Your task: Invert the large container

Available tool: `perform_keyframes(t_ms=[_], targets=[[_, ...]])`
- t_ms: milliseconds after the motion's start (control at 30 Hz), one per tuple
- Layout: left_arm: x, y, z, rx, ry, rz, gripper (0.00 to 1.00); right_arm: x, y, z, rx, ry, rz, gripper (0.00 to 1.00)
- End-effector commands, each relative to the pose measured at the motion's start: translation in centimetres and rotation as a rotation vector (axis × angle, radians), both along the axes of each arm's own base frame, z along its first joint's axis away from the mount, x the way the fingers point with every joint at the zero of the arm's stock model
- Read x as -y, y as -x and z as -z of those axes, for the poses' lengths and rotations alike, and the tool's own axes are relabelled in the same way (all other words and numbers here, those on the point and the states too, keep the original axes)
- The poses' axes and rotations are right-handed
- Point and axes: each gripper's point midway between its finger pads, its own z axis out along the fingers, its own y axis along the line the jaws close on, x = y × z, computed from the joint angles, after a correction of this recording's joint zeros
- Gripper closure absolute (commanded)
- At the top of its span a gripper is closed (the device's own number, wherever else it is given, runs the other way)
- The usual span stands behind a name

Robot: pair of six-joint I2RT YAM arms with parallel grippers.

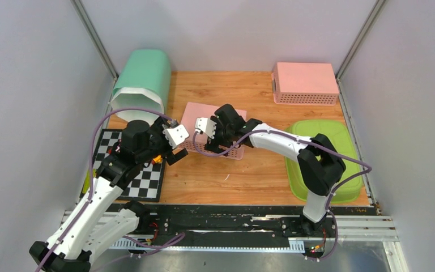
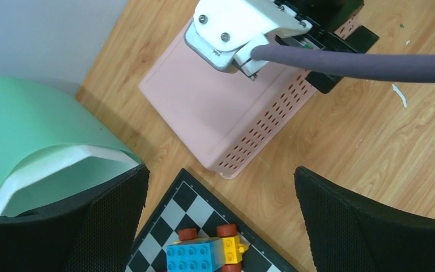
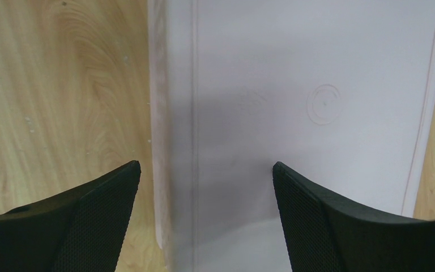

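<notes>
Position check: the pink basket (image 1: 195, 116) sits mid-bench (image 1: 255, 170) with its flat base up and its rim down, so you can judge the flip as most likely done. Your right gripper (image 3: 205, 167) hangs directly above that base, its 2 fingers spread with nothing between them, which reads as a release stance. Your left gripper (image 2: 220, 173), also spread and empty, waits over the chessboard (image 2: 164, 226) just beside the basket, probably to keep out of the other arm's way.

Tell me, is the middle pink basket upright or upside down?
Upside down. In the left wrist view the basket has its flat closed base facing up and perforated walls running down to the table.
</notes>
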Motion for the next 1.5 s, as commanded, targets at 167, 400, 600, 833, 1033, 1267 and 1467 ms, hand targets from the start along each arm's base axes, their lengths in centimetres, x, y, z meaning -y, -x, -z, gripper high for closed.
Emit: perform_keyframes(t_ms=[167, 400, 600, 833, 1033, 1267, 1467], targets=[[-0.3, 0.0, 1.0, -0.015, 0.02, -0.016, 0.0, 1.3, -2.7, 1.9, 0.094, 0.133, 0.068, 0.13], [-0.2, 0.1, 1.3, -0.026, 0.026, -0.011, 0.0, 2.8, -4.1, 3.2, 0.086, 0.172, 0.103, 0.13], [-0.1, 0.1, 1.6, -0.03, 0.026, -0.007, 0.0, 4.6, -6.4, 3.6, 0.077, 0.182, 0.146, 0.13], [-0.1, 0.1, 1.6, -0.03, 0.028, -0.006, 0.0, 6.6, -8.5, 3.4, 0.086, 0.192, 0.145, 0.13], [0.0, 0.0, 1.8, -0.035, 0.027, -0.004, 0.0, 8.2, -9.7, 2.9, 0.114, 0.221, 0.126, 0.13], [0.0, 0.1, 1.9, -0.039, 0.026, 0.0, 0.0, 10.1, -11.0, 3.2, 0.123, 0.259, 0.135, 0.13], [0.0, 0.1, 2.0, -0.042, 0.028, 0.002, 0.0, 11.7, -12.2, 3.7, 0.13, 0.309, 0.151, 0.12]])
